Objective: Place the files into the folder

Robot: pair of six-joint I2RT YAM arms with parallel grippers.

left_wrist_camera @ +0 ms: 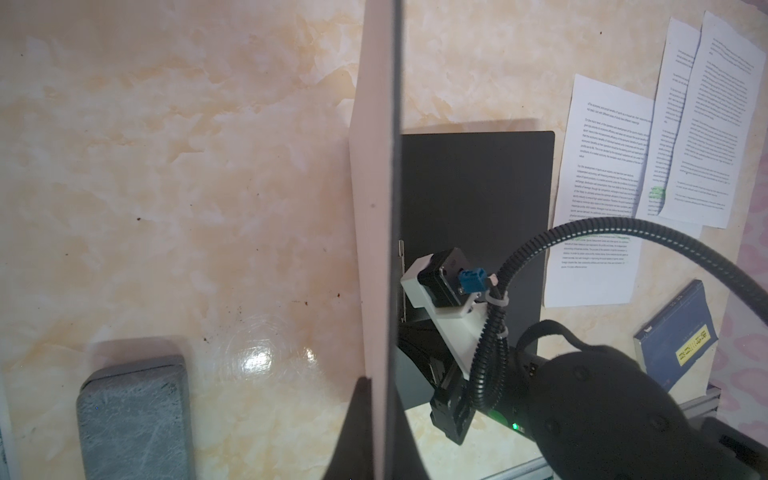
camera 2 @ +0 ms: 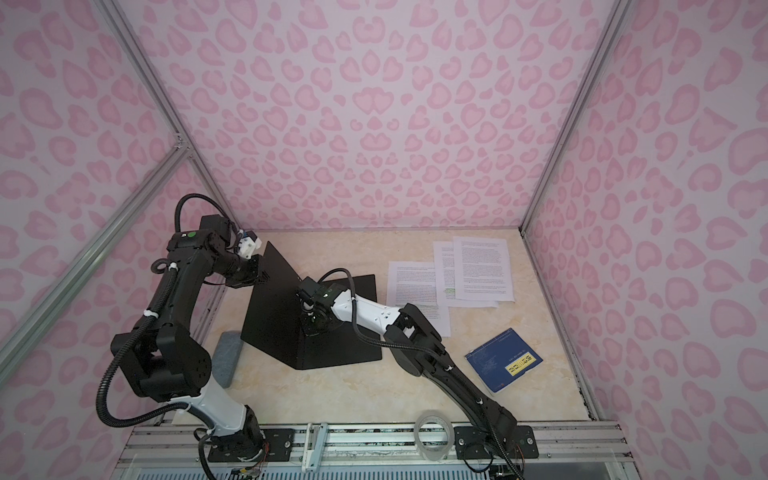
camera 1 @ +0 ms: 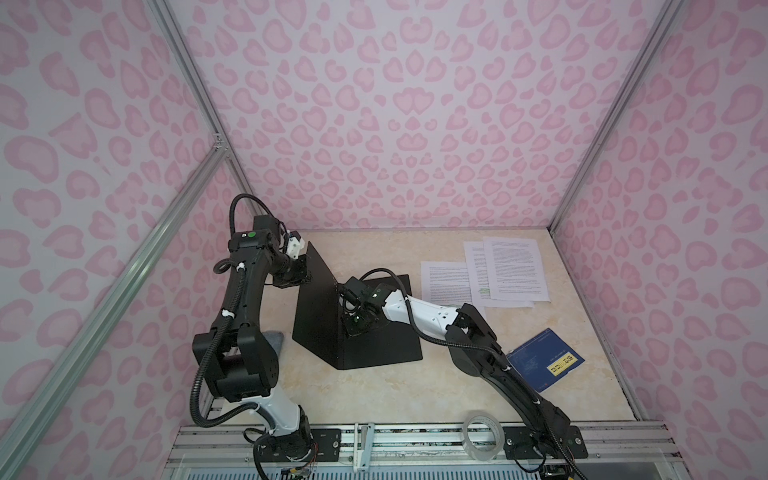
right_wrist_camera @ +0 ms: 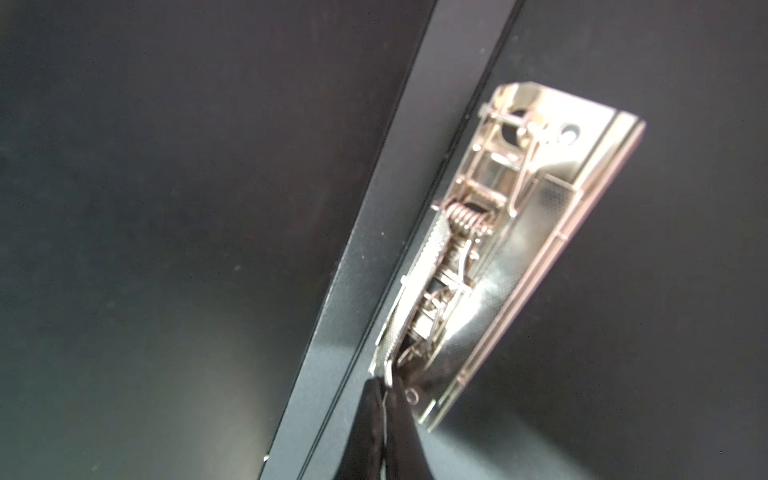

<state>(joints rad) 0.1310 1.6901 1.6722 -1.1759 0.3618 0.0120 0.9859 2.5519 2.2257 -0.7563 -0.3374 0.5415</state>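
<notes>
Pink leopard-style blotches cover the pale lilac walls (camera 1: pixel 415 104) around a cream tabletop (camera 1: pixel 374 395) veined with beige marbling. The folder (camera 1: pixel 316 324) shows matt black inside and, in the left wrist view, a pale grey-white outside; its clip (right_wrist_camera: pixel 519 232) gleams silver. The files (camera 1: pixel 515 270) are white sheets dense with black print, a few lines marked green. A booklet (camera 1: pixel 540 361) is dark blue with a yellow label. A block (camera 2: pixel 228 357) is mottled grey. The arms (camera 1: pixel 241 299) are black with white sections.
</notes>
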